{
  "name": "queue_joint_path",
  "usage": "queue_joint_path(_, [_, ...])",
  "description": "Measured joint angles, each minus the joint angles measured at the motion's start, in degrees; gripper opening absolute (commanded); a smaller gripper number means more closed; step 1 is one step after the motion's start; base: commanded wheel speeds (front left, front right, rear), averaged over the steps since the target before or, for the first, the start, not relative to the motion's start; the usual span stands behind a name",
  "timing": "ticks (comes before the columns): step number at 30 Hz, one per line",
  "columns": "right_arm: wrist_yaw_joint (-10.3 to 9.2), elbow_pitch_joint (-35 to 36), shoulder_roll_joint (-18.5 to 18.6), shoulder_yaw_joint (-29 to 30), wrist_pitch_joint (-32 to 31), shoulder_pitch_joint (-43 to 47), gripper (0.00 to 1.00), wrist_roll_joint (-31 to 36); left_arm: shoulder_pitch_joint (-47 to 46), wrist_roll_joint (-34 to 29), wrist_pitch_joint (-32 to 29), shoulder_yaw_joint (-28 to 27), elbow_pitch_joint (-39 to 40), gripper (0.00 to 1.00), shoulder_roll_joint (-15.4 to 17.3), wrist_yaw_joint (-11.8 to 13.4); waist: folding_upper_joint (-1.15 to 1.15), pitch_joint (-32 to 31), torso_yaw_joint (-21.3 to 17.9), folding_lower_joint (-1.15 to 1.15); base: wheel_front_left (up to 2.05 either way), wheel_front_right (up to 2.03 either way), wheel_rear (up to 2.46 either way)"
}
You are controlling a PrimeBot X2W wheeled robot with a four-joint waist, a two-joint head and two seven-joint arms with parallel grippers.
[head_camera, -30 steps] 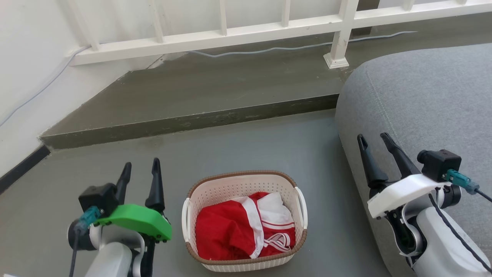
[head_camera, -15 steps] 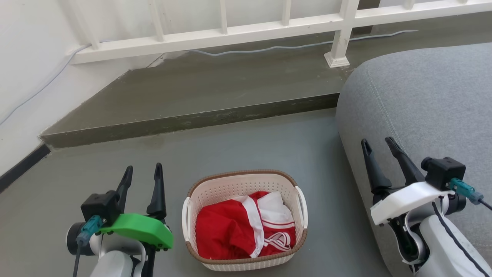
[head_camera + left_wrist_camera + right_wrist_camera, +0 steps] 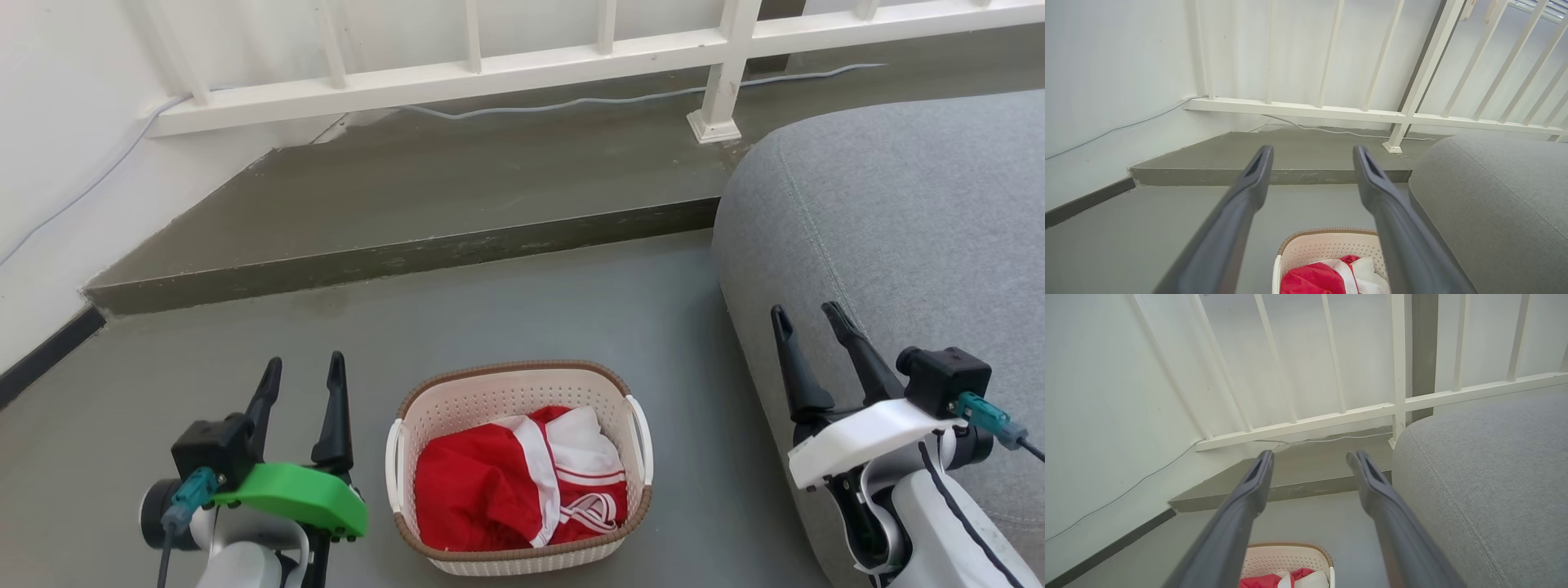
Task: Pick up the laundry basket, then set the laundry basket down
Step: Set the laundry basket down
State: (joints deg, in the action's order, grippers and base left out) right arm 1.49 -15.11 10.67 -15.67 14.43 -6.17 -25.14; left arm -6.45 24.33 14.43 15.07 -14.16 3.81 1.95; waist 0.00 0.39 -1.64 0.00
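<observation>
Head view is showing the laundry basket (image 3: 490, 400) sitting upright on the grey floor (image 3: 531, 302), low in the middle of the frame, between the two arms. A red and white garment (image 3: 482, 490) is lying crumpled inside it, covering most of the bottom (what sort of garment, I cannot tell).

The left gripper (image 3: 304, 361), on its green mount, is hovering just to the basket's left and apart from the white handle. Its fingers are pointing away from the robot and standing spread, gripping nothing. The right gripper (image 3: 806, 310), on its white mount, is hanging further off on the basket's right, in front of the rounded edge of a grey sofa (image 3: 898, 212). Its fingers are likewise parted and empty.

Left wrist view is looking along the left gripper (image 3: 1312, 149), with the laundry basket (image 3: 1327, 249) peeking up at the bottom edge. Right wrist view is catching the laundry basket (image 3: 1286, 559) low between the spread fingers of the right gripper (image 3: 1310, 454).

Beyond the basket a raised step (image 3: 408, 196) is running across, with a white railing (image 3: 457, 77) above it and a thin cable (image 3: 571, 104) lying along its base.
</observation>
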Motion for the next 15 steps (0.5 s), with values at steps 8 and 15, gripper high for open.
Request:
queue_joint_path(8, [0.56,0.1,-0.7,0.6,0.0,1.0,1.00,0.5,0.9,-0.9,0.0,-0.4,0.1,1.00,-0.7,-0.5,0.00,-0.1,0.0,0.00,0.00,0.00,0.00])
queue_joint_path(15, [1.03,0.2,-1.4,1.2,0.0,1.3,1.00,1.1,0.9,-1.4,0.0,-0.7,0.1,1.00,-0.8,-1.0,0.00,-0.1,0.0,0.00,0.00,0.00,0.00])
